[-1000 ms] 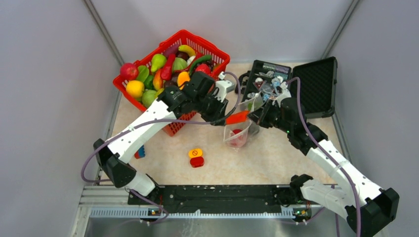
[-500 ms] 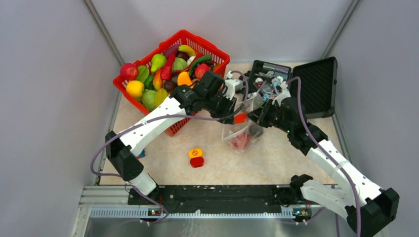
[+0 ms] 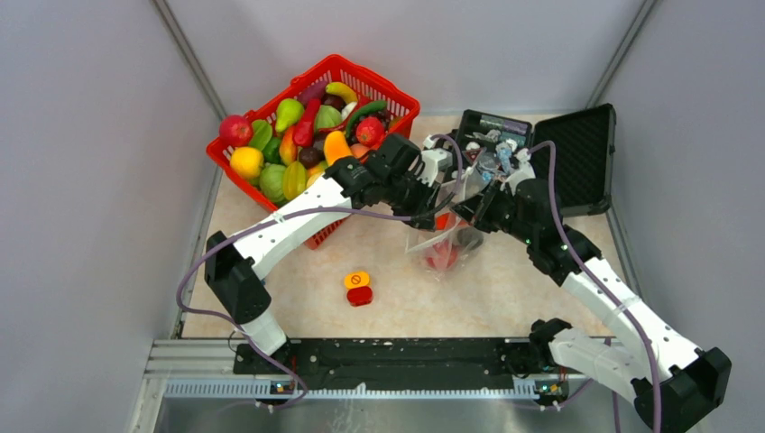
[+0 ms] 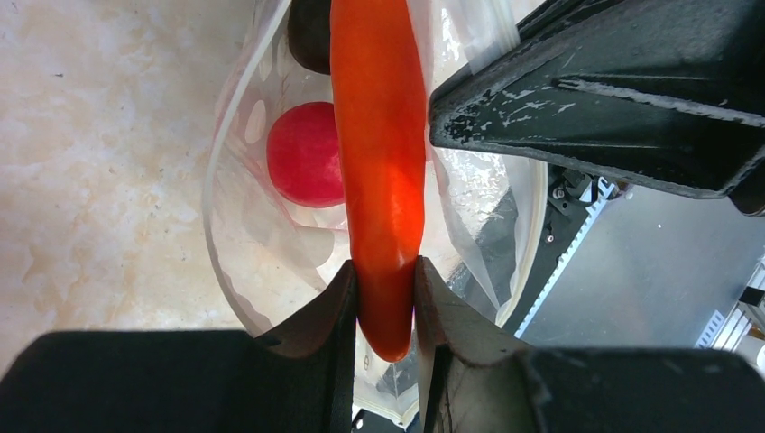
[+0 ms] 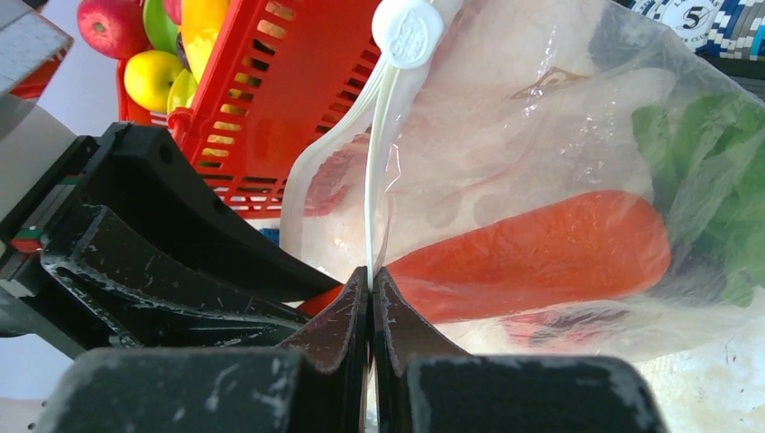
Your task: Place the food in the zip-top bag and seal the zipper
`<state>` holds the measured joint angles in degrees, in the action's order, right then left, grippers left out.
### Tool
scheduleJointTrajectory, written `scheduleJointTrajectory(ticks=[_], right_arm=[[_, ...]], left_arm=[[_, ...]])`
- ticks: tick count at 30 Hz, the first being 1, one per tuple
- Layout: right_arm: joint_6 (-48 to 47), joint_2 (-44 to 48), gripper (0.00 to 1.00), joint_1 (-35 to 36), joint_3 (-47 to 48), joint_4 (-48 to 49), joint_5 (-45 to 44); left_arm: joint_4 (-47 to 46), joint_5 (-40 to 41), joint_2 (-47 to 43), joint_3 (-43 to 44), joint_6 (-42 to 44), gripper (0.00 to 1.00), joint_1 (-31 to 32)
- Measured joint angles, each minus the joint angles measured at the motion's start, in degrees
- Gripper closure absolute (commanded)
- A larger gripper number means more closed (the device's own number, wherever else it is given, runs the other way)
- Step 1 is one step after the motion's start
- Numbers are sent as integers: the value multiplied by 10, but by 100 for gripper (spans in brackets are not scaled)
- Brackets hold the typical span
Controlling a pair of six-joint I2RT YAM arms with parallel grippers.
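An orange-and-red button block [image 3: 358, 289] lies nearest on the tabletop [image 3: 307, 289]. Beyond it, the left end effector [image 4: 385, 293] is clamped on a carrot [image 4: 379, 135] that is partly inside the bag [image 4: 230, 225], above a red fruit [image 4: 302, 167]. The right end effector [image 5: 371, 293] is pinched together on the zipper [image 5: 380, 162]. Farthest back, the red basket [image 3: 379, 77] and the black case [image 3: 582, 153] crowd both sides.

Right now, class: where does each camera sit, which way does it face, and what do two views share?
Top external: above, behind the bases, overlooking the table; both arms show.
Left wrist: on that wrist, looks past the left hand gripping the carrot into the zip-top bag; fingers show.
Right wrist: on that wrist, facing the zipper the right hand pinches; fingers show.
Both wrist views share carrot and bag.
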<state>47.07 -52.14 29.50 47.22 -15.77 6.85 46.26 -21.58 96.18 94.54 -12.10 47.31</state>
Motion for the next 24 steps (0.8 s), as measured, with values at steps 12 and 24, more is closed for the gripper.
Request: scheduleJointTrajectory(ticks=[12,24], right_arm=[[7,11,100,0,-16,3,-13],[8,12,100,0,-18,4,-17]], left_arm=[[-13,3,0,-10,2,48,0],[-17,17,-7,-20,2,47,0]])
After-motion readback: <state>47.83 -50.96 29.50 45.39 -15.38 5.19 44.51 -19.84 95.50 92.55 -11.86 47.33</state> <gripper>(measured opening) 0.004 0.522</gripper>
